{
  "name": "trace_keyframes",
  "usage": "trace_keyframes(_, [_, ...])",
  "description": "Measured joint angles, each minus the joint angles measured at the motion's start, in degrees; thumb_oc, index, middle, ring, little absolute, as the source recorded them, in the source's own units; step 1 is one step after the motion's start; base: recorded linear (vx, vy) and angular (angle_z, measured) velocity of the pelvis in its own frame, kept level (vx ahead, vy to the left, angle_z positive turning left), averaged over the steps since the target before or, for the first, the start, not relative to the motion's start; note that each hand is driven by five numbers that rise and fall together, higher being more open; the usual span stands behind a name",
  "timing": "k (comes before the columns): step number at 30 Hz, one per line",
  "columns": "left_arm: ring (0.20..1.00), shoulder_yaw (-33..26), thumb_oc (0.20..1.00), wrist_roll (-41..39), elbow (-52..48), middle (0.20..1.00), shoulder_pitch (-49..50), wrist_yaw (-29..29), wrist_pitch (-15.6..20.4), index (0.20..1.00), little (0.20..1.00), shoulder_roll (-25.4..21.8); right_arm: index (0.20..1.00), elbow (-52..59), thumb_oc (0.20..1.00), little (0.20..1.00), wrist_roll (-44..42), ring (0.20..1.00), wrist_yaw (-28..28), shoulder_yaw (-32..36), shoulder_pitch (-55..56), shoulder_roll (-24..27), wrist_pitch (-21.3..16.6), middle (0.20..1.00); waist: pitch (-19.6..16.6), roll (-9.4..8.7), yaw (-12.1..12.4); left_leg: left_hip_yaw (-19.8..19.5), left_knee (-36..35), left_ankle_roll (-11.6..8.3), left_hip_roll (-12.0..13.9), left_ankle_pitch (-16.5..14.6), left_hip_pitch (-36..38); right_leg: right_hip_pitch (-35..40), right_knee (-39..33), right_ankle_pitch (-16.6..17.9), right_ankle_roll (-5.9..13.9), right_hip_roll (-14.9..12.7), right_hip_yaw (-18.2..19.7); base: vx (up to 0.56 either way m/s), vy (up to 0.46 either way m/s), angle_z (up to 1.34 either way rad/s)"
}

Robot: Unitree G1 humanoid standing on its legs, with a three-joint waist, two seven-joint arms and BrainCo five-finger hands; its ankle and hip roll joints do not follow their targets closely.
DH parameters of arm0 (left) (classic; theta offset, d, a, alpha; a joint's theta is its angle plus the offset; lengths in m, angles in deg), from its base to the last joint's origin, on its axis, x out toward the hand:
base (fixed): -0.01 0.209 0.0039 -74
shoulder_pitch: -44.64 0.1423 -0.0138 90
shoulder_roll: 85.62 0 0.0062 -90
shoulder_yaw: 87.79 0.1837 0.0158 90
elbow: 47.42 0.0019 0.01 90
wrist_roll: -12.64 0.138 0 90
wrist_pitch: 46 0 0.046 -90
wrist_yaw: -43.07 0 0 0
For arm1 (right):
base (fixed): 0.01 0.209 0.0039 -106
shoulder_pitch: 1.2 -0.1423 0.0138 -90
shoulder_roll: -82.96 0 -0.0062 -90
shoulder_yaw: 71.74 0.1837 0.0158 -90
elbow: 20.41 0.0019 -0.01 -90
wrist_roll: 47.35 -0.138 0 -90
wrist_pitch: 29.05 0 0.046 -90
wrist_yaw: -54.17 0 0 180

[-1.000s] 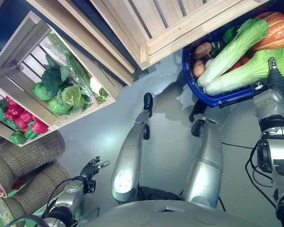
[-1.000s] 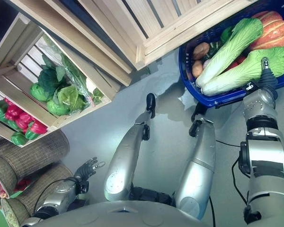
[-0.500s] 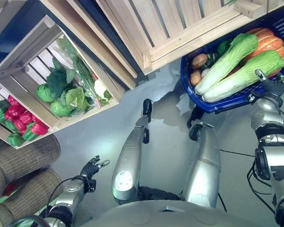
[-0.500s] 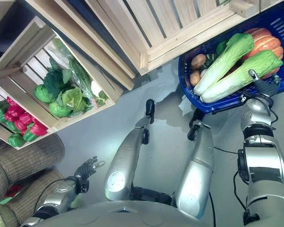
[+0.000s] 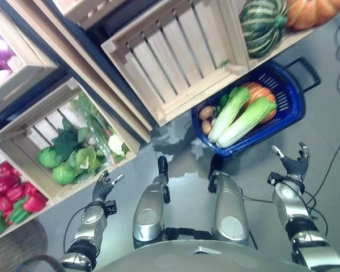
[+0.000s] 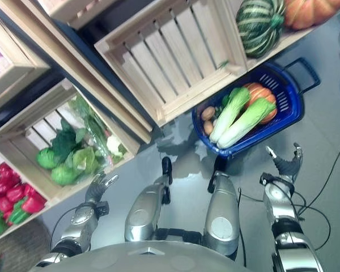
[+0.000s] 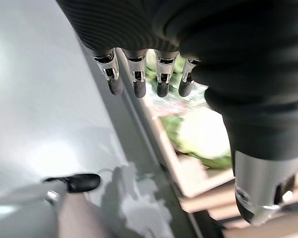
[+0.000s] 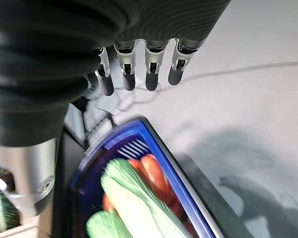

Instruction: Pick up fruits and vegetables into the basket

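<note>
Left eye view: basket (image 5: 292,107) cabbages (image 5: 242,120) seemingly lie parallel, leaf-ends toward handle.

place: looks like a produce shop
giveaway: wooden crates (image 5: 175,62) of greens (image 5: 73,156), peppers (image 5: 11,192), squash (image 5: 263,22); blue shopping basket (image 5: 289,107)

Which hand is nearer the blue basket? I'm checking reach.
Right. The right hand hovers just in front of the blue basket; the left hand is far across, by the greens crate.

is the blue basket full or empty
Partly full: the blue basket holds two napa cabbages, an orange pumpkin and small potatoes.
</note>
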Motion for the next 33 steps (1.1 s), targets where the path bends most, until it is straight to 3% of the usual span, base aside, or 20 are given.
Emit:
trace_keyframes(2, [1.0,0.01,1.0,0.1,0.42,1.0,2.4,-1.17,0.12,1.0,1.0,0.0,1.0,-0.01,1.0,1.0,0.69,1.0,-2.34,-0.12,2.59,-1.02,-0.32,1.0,-4.51,-1.6,-0.78,0.42,-0.44,0.15,0.07,-0.53,0.41,0.85,-1.75,0.25,0.37,0.29,-0.01,0.13,0.037,-0.08])
trace_keyframes(6, [1.0,0.01,1.0,2.28,5.79,1.0,2.52,-2.1,0.34,1.0,1.0,1.03,1.0,-2.23,1.0,1.0,0.72,1.0,-8.49,-1.92,5.78,-3.11,0.38,1.0,-8.06,-4.0,-1.13,1.48,-2.46,0.56,0.01,-0.88,5.24,6.98,-7.44,2.49,1.02,0.95,0.08,0.11,0.056,-0.08])
trace_keyframes(11, [1.0,0.49,1.0,3.99,12.3,1.0,1.93,-2.95,0.32,1.0,1.0,1.24,1.0,-12.99,1.0,1.0,-1.23,1.0,-19.27,-4.55,5.56,-9.41,4.24,1.0,-13.17,-6.29,-0.83,2.72,-4.52,0.87,-0.41,-1.11,8.87,11.83,-13.33,4.72,2.07,1.27,0.64,0.01,0.049,-0.07])
trace_keyframes(19, [1.0,2.58,1.0,4.64,18.27,1.0,1.27,-4.88,0.0,1.0,1.0,1.92,1.0,-23.61,1.0,1.0,-5.4,1.0,-28.09,-6.48,6.23,-12.31,9.55,1.0,-17.29,-5.76,-0.93,3.45,-4.54,1.23,-0.94,-1.52,9.91,14.96,-18.43,7.39,2.43,1.31,0.72,-0.02,0.043,-0.02])
trace_keyframes(27, [1.0,2.87,1.0,4.33,20.22,1.0,1.09,-10.2,-0.61,1.0,1.0,3.97,1.0,-25.64,1.0,1.0,-7.31,1.0,-34.71,-6.6,5.24,-13.11,14.16,1.0,-18.12,-5.5,-0.71,5.06,-4.78,1.18,-0.89,-1.82,11.43,15.66,-19.1,7.8,2.15,1.17,0.7,-0.01,0.034,-0.12])
trace_keyframes(33, [1.0,3.82,1.0,5.21,20.45,1.0,0.47,-12.38,-5.23,1.0,1.0,4.09,1.0,-27.35,1.0,1.0,-9.47,1.0,-40.7,-6.59,4.78,-12.29,20.82,1.0,-18.62,-5.23,-0.64,5.34,-4.55,1.22,-0.97,-1.92,12.36,16.53,-19.1,8.4,2.35,0.82,-0.56,0.0,0.005,-0.03])
